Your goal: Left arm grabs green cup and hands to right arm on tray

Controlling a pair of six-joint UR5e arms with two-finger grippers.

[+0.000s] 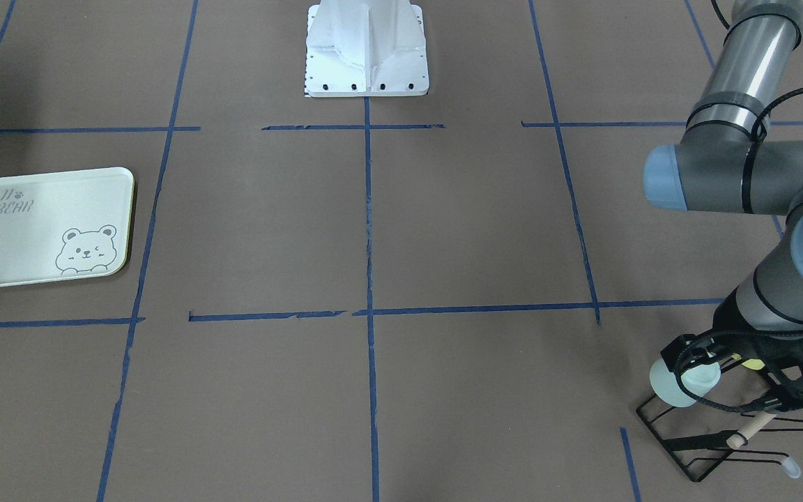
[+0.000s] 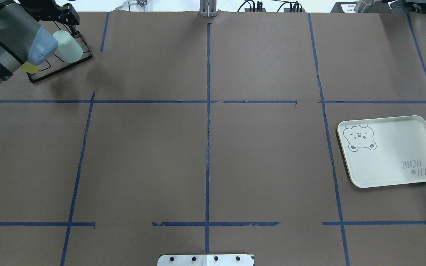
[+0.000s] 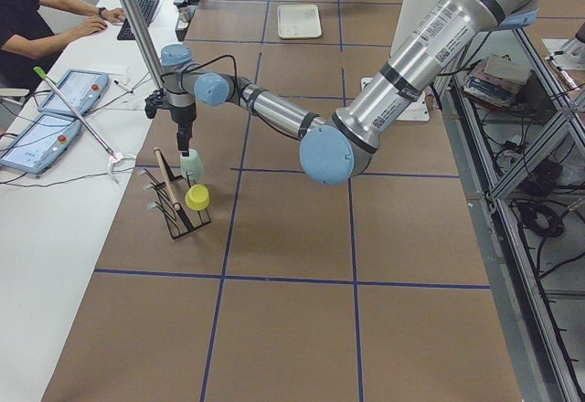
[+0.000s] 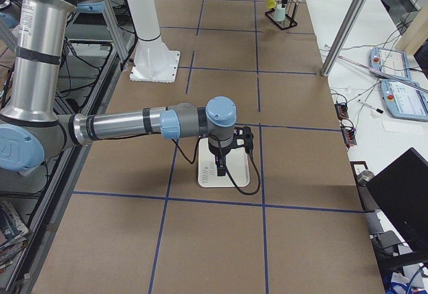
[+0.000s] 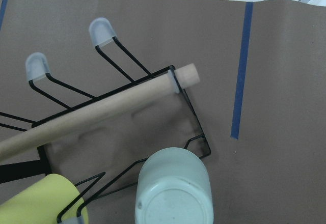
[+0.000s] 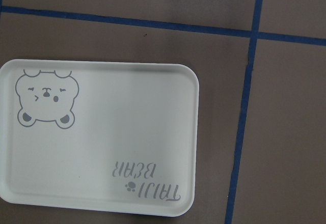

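The pale mint-green cup (image 1: pixel 680 385) hangs upside down, tilted, on a black wire rack (image 1: pixel 694 446) at the table's far left corner; it also shows in the overhead view (image 2: pixel 68 47) and, base towards the camera, in the left wrist view (image 5: pixel 173 188). My left gripper (image 1: pixel 698 355) is right over the cup and looks open; no finger shows in the wrist view. The tray (image 2: pixel 394 155) with the bear drawing lies flat on the right side, with nothing on it. My right gripper (image 4: pixel 221 167) hovers above the tray (image 6: pixel 102 147); it is open.
A yellow cup (image 5: pixel 43 203) hangs on the same rack next to the green one. A wooden dowel (image 5: pixel 102 114) runs along the rack's top. The white robot base (image 1: pixel 366 49) stands at the table's near edge. An operator (image 3: pixel 37 18) sits beyond the far edge.
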